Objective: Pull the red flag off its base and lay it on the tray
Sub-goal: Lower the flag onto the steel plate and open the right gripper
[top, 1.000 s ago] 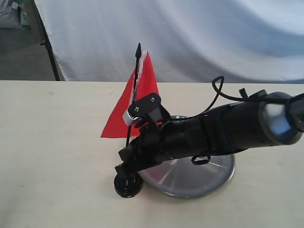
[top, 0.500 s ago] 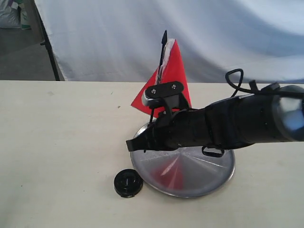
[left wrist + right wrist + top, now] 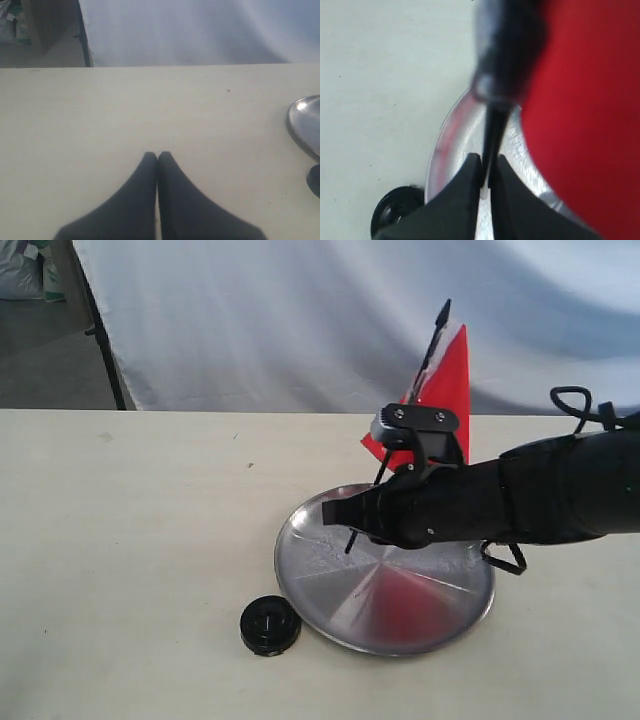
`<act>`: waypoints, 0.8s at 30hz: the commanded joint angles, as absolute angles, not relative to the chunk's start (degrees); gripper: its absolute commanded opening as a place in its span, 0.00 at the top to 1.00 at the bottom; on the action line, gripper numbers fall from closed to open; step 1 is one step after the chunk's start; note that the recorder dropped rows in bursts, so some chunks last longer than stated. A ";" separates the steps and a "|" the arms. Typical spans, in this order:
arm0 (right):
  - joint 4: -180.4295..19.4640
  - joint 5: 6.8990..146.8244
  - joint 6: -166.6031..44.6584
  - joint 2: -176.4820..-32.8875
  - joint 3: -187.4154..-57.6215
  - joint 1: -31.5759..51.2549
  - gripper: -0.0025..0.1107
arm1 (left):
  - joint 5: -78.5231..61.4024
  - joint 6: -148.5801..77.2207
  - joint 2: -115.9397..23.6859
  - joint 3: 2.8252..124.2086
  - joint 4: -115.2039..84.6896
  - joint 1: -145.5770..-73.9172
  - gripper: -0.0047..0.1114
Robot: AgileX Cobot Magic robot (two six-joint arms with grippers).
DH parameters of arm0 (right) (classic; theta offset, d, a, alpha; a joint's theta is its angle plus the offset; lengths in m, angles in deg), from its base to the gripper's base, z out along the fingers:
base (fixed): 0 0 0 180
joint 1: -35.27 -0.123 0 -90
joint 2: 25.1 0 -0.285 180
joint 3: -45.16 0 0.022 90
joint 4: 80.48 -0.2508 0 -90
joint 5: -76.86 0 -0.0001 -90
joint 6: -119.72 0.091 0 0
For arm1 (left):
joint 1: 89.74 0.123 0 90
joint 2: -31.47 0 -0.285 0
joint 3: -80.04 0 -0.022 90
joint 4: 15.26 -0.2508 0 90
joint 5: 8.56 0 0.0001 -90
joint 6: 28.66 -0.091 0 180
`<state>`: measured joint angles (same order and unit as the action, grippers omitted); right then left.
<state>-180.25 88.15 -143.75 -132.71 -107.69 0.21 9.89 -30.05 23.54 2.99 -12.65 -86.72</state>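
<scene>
We have the right claw [image 3: 340,512] clamped on the thin black pole of the red flag [image 3: 445,390]. The right wrist view shows the pole pinched between the two fingertips [image 3: 472,172]. The flag is clear of its base [image 3: 270,625], which sits on the table [image 3: 130,540] just beside the tray [image 3: 320,585]. The flag hangs over the tray, tilted, with the cloth up and away from the base and the pole's lower end pointing down at the dish.

The left claw [image 3: 157,157] is closed on nothing, its fingers pressed together high over the bare table, well apart from the work.

What worries us is the narrow grip on a slim, smooth pole, with all the cloth weight above the fingers. The pole could swivel or slide in the pinch. If we let go while it stands this steep, it may tip over the shallow rim and land partly on the table or across the base.

We cannot tell how high the pole's end hangs above the metal. In the exterior view the arm covers the pinch itself. In the right wrist view the upper pole and cloth are a blur. The left wrist view cuts off most of the tray [image 3: 305,125].
</scene>
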 commanded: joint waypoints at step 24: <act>-155.35 97.27 -117.70 -141.41 -104.98 6.54 0.89 | 9.84 -30.21 23.69 2.83 -12.10 -86.61 0.96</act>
<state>-156.40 98.23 -116.98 -140.16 -105.25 6.14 9.89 -30.05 23.54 2.99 -12.65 -86.72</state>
